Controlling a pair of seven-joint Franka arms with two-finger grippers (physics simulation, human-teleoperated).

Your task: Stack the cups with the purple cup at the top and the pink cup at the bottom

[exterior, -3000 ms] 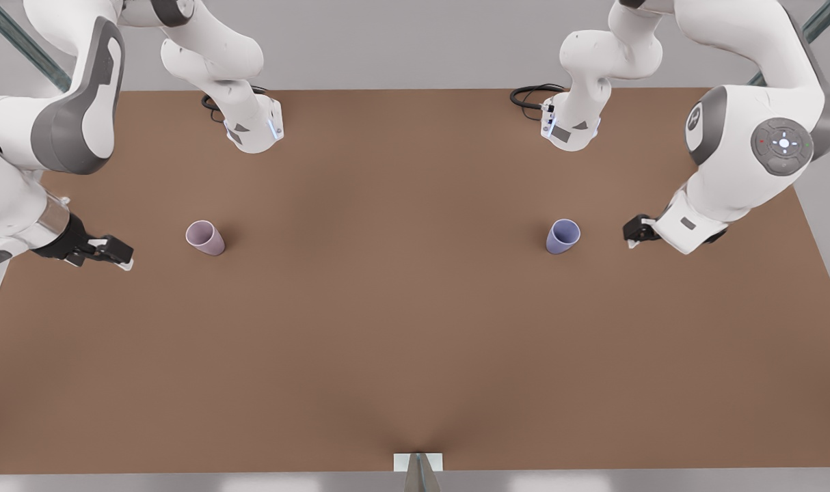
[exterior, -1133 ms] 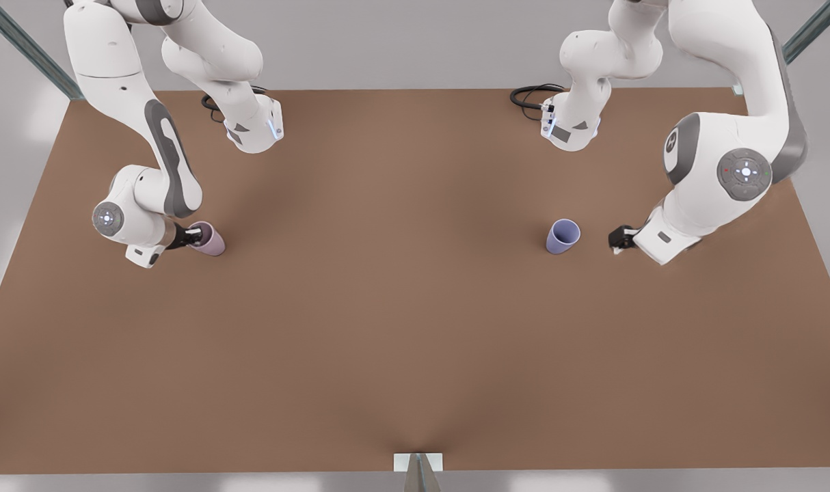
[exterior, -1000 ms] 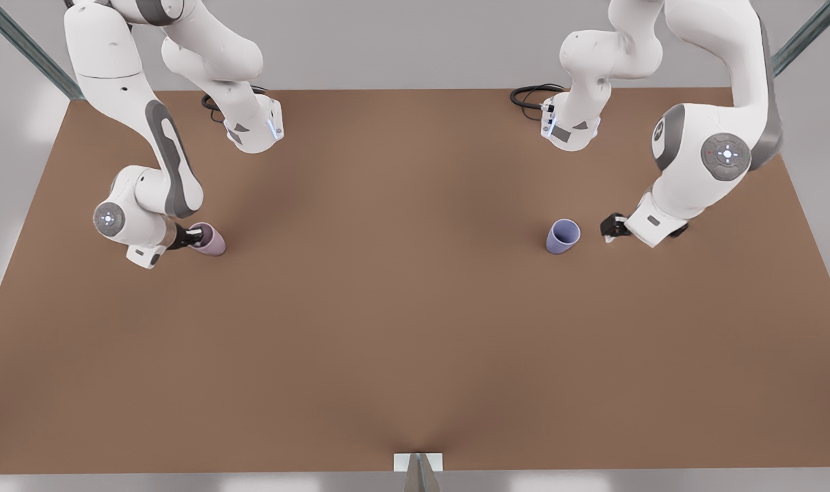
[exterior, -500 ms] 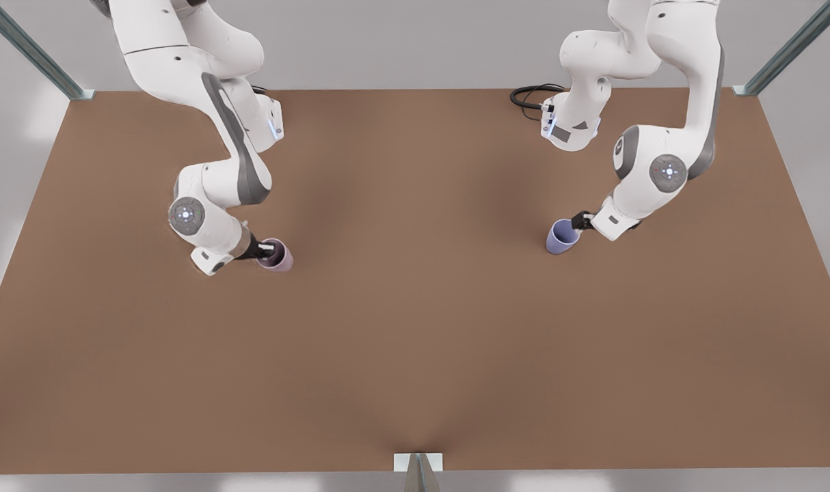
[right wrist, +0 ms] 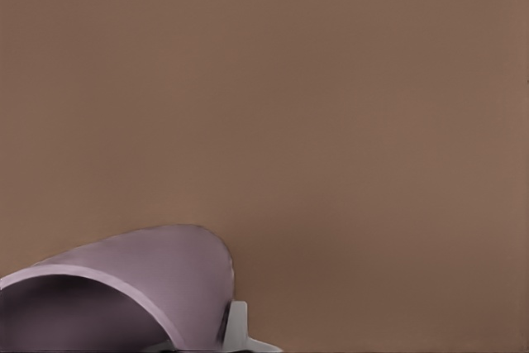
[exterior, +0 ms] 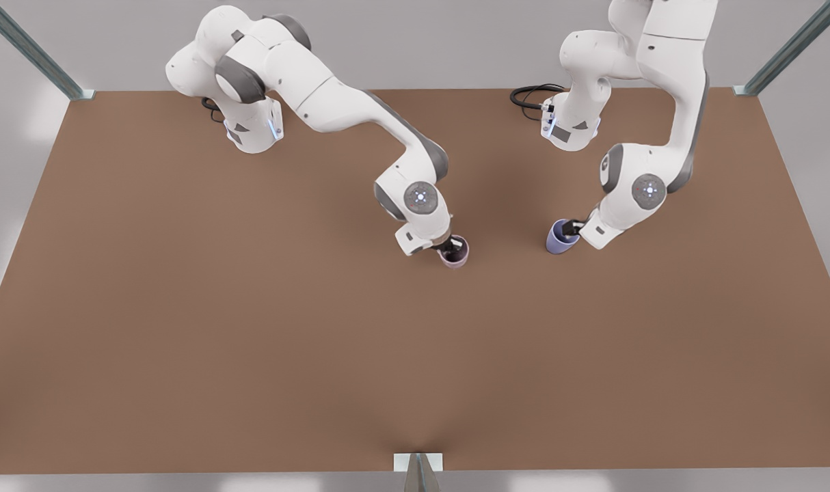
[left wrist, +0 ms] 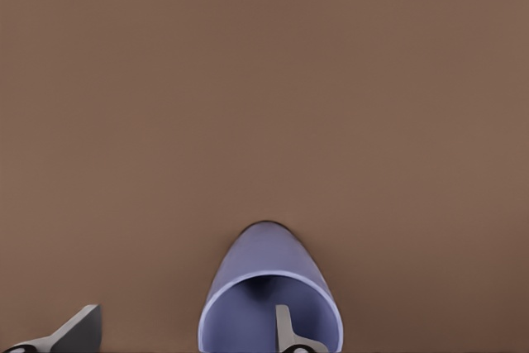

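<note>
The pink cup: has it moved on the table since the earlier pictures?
Yes. The pink cup, held by the right gripper, has travelled toward the front view's right, from near the table's left side to near the purple cup.

One high front camera, two close wrist cameras.
From above the near edge of the table [exterior: 182, 355] we look down and across to the far edge, where both arm bases stand. Our left wrist view sits close over the purple cup [left wrist: 266, 291], our right wrist view over the pink cup [right wrist: 124, 287]; the front view shares both cups [exterior: 560, 237] [exterior: 454, 251].
</note>
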